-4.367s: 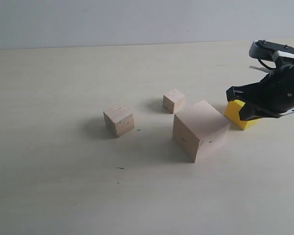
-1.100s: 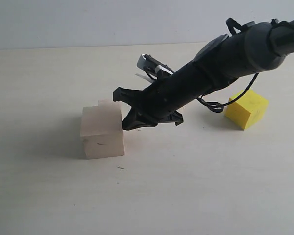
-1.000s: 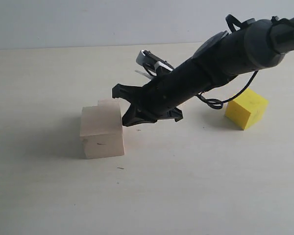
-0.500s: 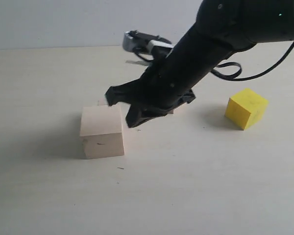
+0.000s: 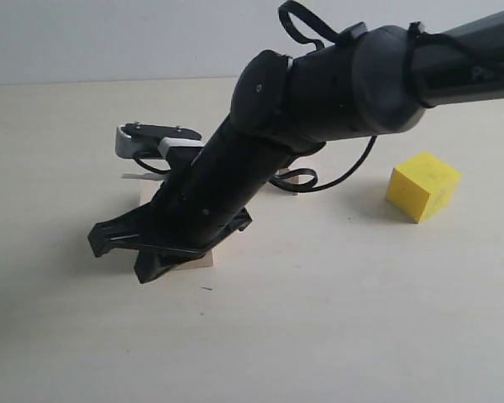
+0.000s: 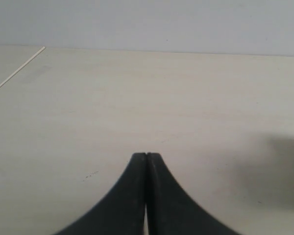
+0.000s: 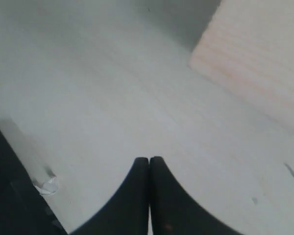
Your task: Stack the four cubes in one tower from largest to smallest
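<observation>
I had the right end effector [image 5: 124, 250] reached far across to the left side of the surface [image 5: 361, 327], its arm slanting down over the middle of the scene. Its jaws were clenched together on nothing, tips low over the bare wood grain. The large wooden cube [image 5: 195, 262] sat just behind that arm, mostly hidden, with only its lower front edge and a bit of its top corner showing. Through the right wrist camera a pale wooden face filled one corner, close to the closed tips but apart from them. The yellow cube [image 5: 422, 185] stood alone on the surface, well apart to the right. A sliver of another wooden cube [image 5: 302, 179] peeked out under the arm's cable loop; I could not tell which one. The left end effector [image 6: 146, 157] was clenched too, empty, over open surface.
</observation>
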`<state>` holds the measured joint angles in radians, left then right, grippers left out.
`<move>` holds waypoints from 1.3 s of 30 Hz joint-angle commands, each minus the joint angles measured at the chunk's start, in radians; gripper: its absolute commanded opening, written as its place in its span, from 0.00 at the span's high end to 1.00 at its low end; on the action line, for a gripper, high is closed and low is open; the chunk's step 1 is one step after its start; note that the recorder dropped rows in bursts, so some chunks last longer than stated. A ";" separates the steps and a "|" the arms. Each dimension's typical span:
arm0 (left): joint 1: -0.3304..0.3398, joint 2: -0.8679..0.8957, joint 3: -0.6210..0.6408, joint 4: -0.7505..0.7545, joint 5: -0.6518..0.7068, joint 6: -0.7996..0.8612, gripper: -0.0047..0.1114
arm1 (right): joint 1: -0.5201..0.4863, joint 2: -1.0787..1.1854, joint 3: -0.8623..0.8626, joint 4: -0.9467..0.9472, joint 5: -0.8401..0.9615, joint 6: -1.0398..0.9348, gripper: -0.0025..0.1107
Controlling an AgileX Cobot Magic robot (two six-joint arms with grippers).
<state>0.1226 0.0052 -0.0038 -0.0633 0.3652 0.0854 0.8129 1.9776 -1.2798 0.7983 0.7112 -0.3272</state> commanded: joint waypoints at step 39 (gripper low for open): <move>-0.006 -0.005 0.004 0.000 -0.010 -0.008 0.96 | -0.115 0.108 -0.134 -0.253 -0.121 0.275 0.98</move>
<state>0.1226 0.0052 -0.0038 -0.0633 0.3652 0.0854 0.7016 2.1156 -1.4087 0.5565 0.5723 -0.0490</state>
